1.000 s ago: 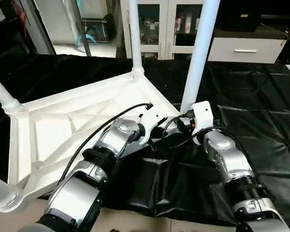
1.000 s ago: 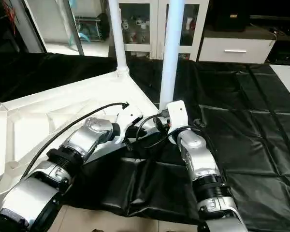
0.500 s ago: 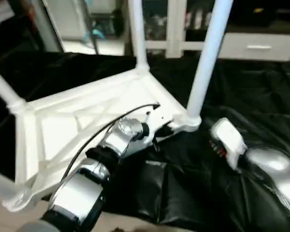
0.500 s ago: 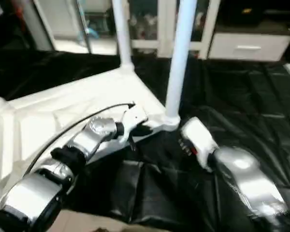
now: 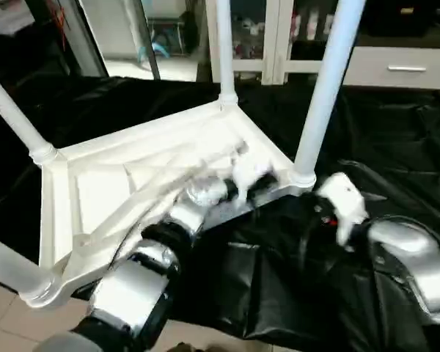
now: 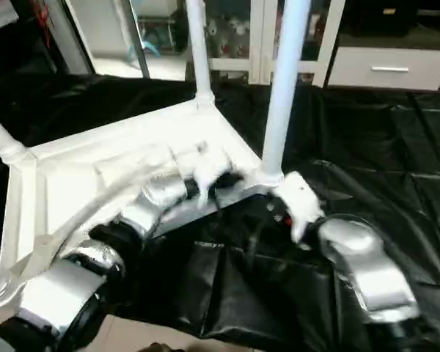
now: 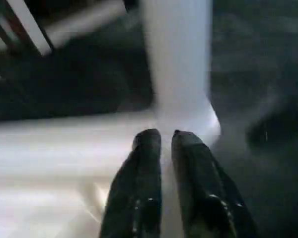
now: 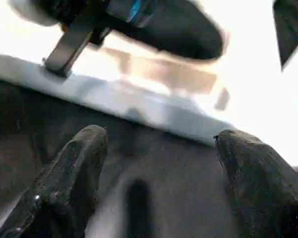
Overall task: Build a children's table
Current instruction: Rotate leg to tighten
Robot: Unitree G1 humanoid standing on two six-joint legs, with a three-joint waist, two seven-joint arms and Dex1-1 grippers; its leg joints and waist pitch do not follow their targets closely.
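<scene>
**White legs standing in all four corners, flip left to do**

Black fingers of my left gripper [image 7: 161,141] are nearly pressed together, holding nothing, just beside the near leg [image 5: 324,92]. My right gripper [image 8: 156,163] is spreading wide over the black sheet [image 5: 396,147]. I am seeing the tabletop [image 5: 125,187] lying underside up, with four legs socketed. Seemingly only righting remains. Cabinets [image 5: 279,33] are standing behind.

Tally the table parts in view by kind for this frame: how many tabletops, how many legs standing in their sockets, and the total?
Tabletop: 1
Legs in corner sockets: 4 (far leg, near-right leg, left leg, near-left leg)
Total: 5 parts
</scene>
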